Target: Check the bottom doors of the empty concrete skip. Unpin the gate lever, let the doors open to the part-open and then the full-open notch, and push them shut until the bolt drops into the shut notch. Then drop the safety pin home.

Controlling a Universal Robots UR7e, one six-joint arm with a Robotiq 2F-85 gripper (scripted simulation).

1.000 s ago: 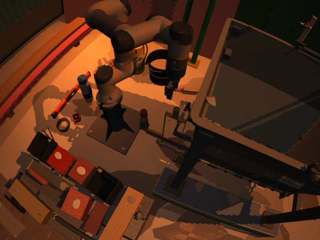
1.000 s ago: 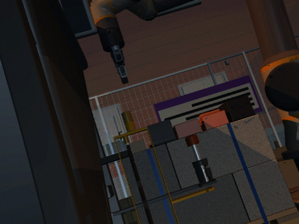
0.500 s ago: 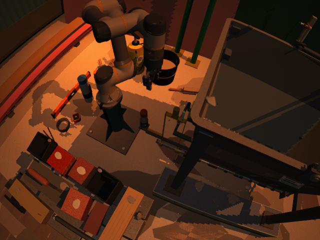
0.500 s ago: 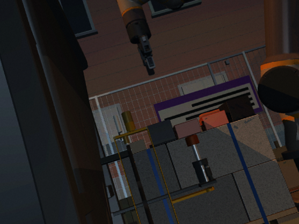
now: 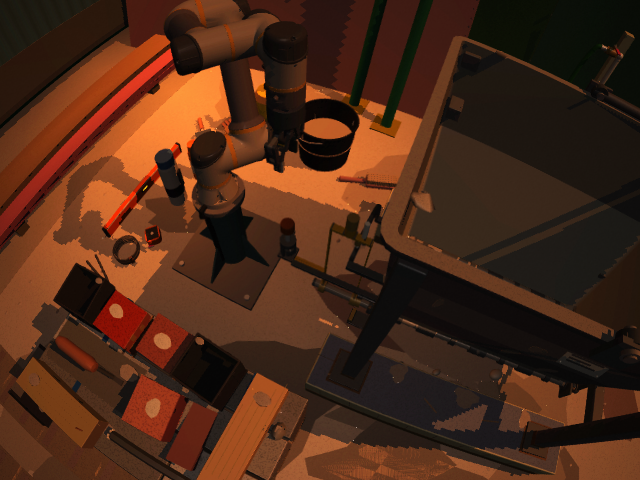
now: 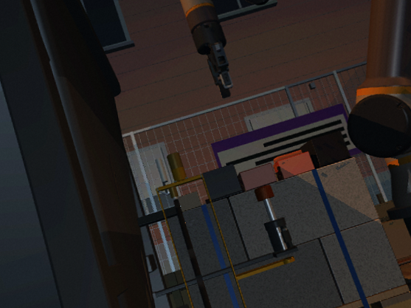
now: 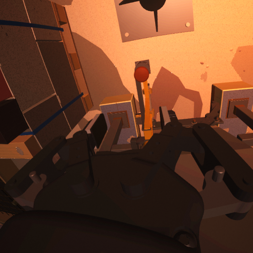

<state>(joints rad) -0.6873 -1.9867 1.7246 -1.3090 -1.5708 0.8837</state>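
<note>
The grey concrete skip [image 5: 527, 175] stands on dark legs at the right, and its gate mechanism sits at its near corner. There the red-knobbed safety pin [image 5: 287, 227] [image 6: 265, 193] [image 7: 141, 73] stands upright in its dark socket, on the end of the yellow gate lever [image 6: 265, 267] [image 7: 147, 111]. A thin yellow frame [image 6: 193, 246] rises beside it toward the skip. My gripper [image 5: 277, 157] [image 6: 224, 85] hangs open and empty, high above the pin and back toward the arm's base. The skip's bottom doors are hidden from me.
A black bucket [image 5: 329, 135] sits just behind the gripper. The arm's pedestal and base plate [image 5: 227, 258] stand left of the pin. A wire brush [image 5: 368, 180] lies by the skip. Strapped grey blocks with red boxes [image 5: 155, 361] fill the near left.
</note>
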